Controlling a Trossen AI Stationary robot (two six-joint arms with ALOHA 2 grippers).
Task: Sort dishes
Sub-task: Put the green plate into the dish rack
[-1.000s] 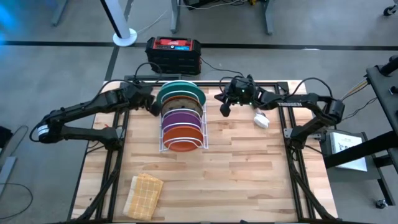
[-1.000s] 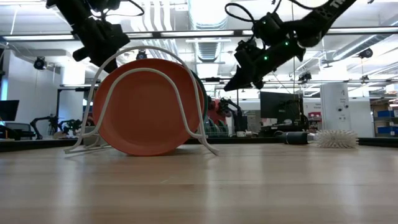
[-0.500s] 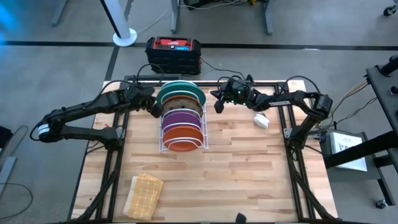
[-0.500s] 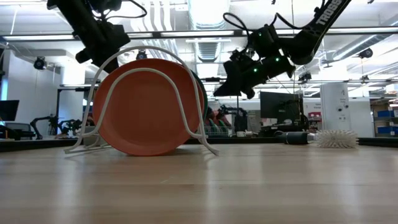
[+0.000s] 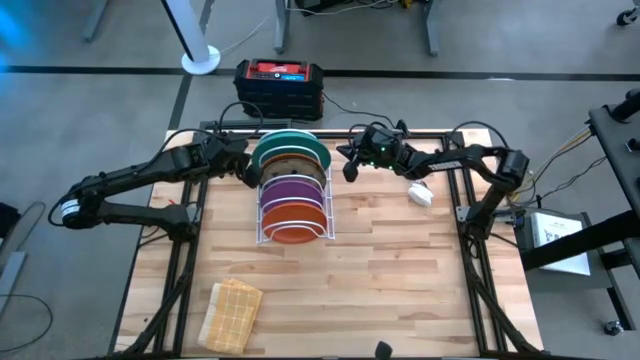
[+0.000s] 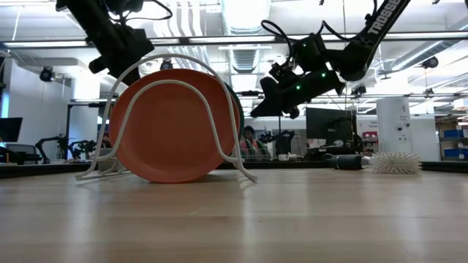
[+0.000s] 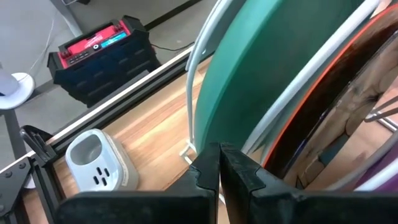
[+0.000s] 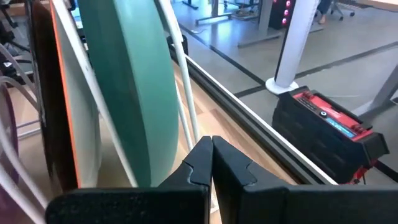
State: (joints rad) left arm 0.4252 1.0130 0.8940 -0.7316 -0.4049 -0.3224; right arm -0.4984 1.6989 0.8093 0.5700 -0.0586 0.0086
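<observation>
Apparently an approach step: left gripper (image 5: 247,172) and right gripper (image 5: 349,167), both clenched empty, flank the racked teal plate (image 5: 290,146); next, one must open.

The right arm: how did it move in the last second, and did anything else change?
The right tool, shut and empty, moved toward the white rack, ending beside the teal-green plate without touching it. The left tool, shut, stayed at the rack's other side. The plates, the woven cloth and the white brush did not move.
</observation>
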